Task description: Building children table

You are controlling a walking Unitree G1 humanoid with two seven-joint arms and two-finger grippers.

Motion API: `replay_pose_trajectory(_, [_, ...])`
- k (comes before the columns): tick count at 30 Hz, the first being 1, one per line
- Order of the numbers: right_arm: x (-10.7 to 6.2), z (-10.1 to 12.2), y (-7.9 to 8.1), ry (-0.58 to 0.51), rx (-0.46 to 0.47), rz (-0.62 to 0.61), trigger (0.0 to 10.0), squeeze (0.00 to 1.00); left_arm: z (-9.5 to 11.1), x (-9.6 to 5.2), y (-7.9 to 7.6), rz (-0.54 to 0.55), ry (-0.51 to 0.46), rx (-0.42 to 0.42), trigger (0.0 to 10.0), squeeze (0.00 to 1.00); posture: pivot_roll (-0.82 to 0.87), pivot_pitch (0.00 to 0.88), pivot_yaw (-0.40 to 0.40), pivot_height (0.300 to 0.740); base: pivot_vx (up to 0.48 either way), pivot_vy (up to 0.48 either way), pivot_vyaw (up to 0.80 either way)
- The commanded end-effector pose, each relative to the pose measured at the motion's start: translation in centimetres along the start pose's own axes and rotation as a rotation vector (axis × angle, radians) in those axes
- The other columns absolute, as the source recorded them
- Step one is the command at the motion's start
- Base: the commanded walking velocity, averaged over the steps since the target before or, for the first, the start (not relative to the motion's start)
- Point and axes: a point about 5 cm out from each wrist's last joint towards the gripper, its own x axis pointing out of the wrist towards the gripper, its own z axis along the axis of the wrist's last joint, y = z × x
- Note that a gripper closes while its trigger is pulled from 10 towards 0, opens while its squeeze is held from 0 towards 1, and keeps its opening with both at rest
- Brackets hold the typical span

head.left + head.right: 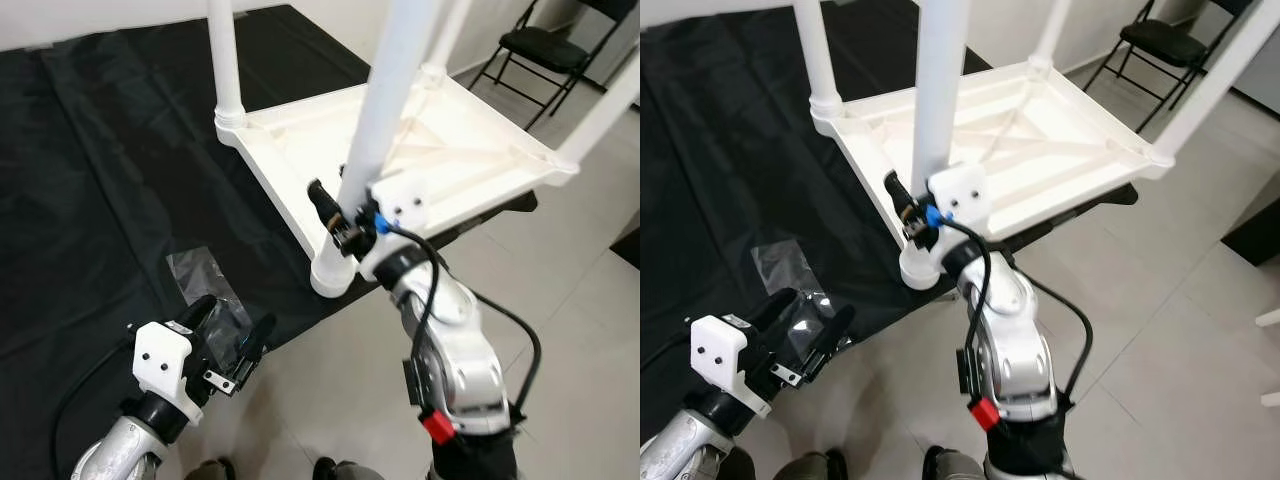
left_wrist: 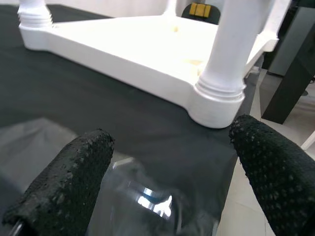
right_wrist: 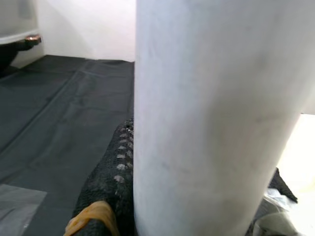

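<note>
A white plastic children's table (image 1: 440, 150) lies upside down on a black sheet (image 1: 110, 160), its legs pointing up. My right gripper (image 1: 345, 210) is shut on the nearest table leg (image 1: 385, 100), just above its corner socket (image 1: 332, 275); one black finger (image 3: 110, 182) presses against the white leg (image 3: 202, 118). My left gripper (image 1: 230, 340) hangs open low at the front left, above a clear plastic bag (image 1: 205, 285) on the sheet. In the left wrist view both black fingers (image 2: 64, 187) stand wide apart, with the bag (image 2: 147, 196) and the near corner socket (image 2: 216, 98) beyond them.
A second leg (image 1: 225, 60) stands at the table's far left corner and another leg (image 1: 610, 100) at the right. A black folding chair (image 1: 545, 50) stands at the back right on the light tiled floor (image 1: 580, 290). The sheet's edge (image 1: 300, 335) runs by my feet.
</note>
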Motion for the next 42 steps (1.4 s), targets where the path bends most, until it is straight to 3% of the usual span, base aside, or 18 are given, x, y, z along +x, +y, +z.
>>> replay_pose_trajectory(1, [-0.8,-5.6,-1.4,0.272,0.005,-0.028,10.0,0.0,-0.5,-0.2,-0.2,0.006,0.016,-0.004,10.0,0.0,0.02,0.245,-0.119,0.74,0.0,0.0,0.0])
replay_pose_trajectory(3, [-0.5,-5.1,-1.7,0.237,0.011,-0.013,10.0,0.0,-0.4,-0.2,-0.2,0.011,0.014,-0.004,10.0,0.0,0.02,0.245,-0.119,0.74,0.0,0.0,0.0])
replay_pose_trajectory(4, [-0.1,-4.4,-1.9,0.197,0.043,0.026,10.0,1.0,-0.4,-0.2,-0.2,0.012,0.014,-0.003,10.0,0.0,0.02,0.246,-0.113,0.74,0.0,0.0,0.0])
replay_pose_trajectory(6, [-0.1,-4.4,-1.9,0.197,0.043,0.026,10.0,1.0,-0.4,-0.2,-0.2,0.012,0.014,-0.003,10.0,0.0,0.02,0.246,-0.113,0.74,0.0,0.0,0.0])
replay_pose_trajectory(8, [0.9,-2.0,-2.4,0.073,0.066,0.157,10.0,0.98,-0.3,-0.2,-0.4,0.005,0.012,-0.007,10.0,0.0,0.02,0.262,-0.106,0.74,0.0,0.0,0.0])
replay_pose_trajectory(9, [1.2,-0.8,-2.6,0.024,0.071,0.255,10.0,0.63,-0.3,-0.2,-0.5,0.001,0.012,-0.009,10.0,0.0,0.02,0.262,-0.106,0.74,0.0,0.0,0.0])
replay_pose_trajectory(10, [1.4,0.4,-3.1,-0.012,0.028,0.356,10.0,0.0,-0.2,-0.2,-0.6,-0.002,0.012,-0.011,10.0,0.0,0.03,0.269,-0.108,0.74,0.0,0.0,0.0])
replay_pose_trajectory(16, [1.7,2.4,-4.2,-0.016,-0.069,0.708,10.0,0.0,0.0,-0.4,-0.9,-0.004,0.009,-0.016,10.0,0.0,0.04,0.29,-0.114,0.74,0.0,0.0,0.0])
replay_pose_trajectory(23, [1.8,2.9,-4.8,0.016,-0.083,0.872,10.0,0.0,0.2,-0.7,-1.0,0.003,0.012,-0.015,10.0,0.0,0.06,0.308,-0.118,0.74,0.0,0.0,0.0])
replay_pose_trajectory(24, [2.2,3.3,-5.1,0.011,-0.09,0.893,3.0,0.0,0.3,-0.9,-1.0,0.005,0.014,-0.014,10.0,0.0,0.07,0.311,-0.117,0.74,0.0,0.0,0.0])
replay_pose_trajectory(26, [2.2,3.3,-5.1,0.011,-0.09,0.893,3.0,0.0,0.3,-0.9,-1.0,0.005,0.014,-0.014,10.0,0.0,0.07,0.311,-0.117,0.74,0.0,0.0,0.0])
replay_pose_trajectory(27, [2.5,3.8,-5.6,0.004,-0.087,0.909,0.0,0.0,0.3,-1.0,-1.0,0.007,0.018,-0.012,10.0,0.0,0.07,0.317,-0.115,0.74,0.0,0.0,0.0])
replay_pose_trajectory(33, [2.7,4.4,-6.8,0.008,-0.092,0.936,0.0,0.0,0.4,-1.3,-1.0,0.009,0.024,-0.009,10.0,0.0,0.08,0.322,-0.11,0.74,0.0,0.0,0.0])
replay_pose_trajectory(38, [1.2,3.0,-8.6,0.08,-0.105,0.907,0.0,0.0,0.4,-1.4,-0.9,0.009,0.031,-0.01,10.0,0.0,0.06,0.33,-0.1,0.74,0.0,0.0,0.0])
replay_pose_trajectory(39, [0.4,2.0,-9.1,0.118,-0.119,0.854,0.0,0.0,0.4,-1.4,-0.8,0.008,0.033,-0.012,10.0,0.0,0.05,0.328,-0.104,0.74,0.0,0.0,0.0])
replay_pose_trajectory(40, [0.1,0.9,-9.8,0.124,-0.096,0.681,0.0,0.0,0.3,-1.5,-0.8,0.008,0.035,-0.013,10.0,0.0,0.04,0.323,-0.111,0.74,0.0,0.0,0.0])
replay_pose_trajectory(41, [0.0,-0.7,-10.6,0.145,-0.024,0.397,0.0,0.0,0.2,-1.6,-0.8,0.007,0.035,-0.016,10.0,0.0,0.03,0.322,-0.116,0.74,0.0,0.0,0.0])
replay_pose_trajectory(42, [0.0,-0.7,-10.6,0.145,-0.024,0.397,0.0,0.0,0.2,-1.6,-0.8,0.007,0.035,-0.016,10.0,0.0,0.03,0.322,-0.116,0.74,0.0,0.0,0.0])
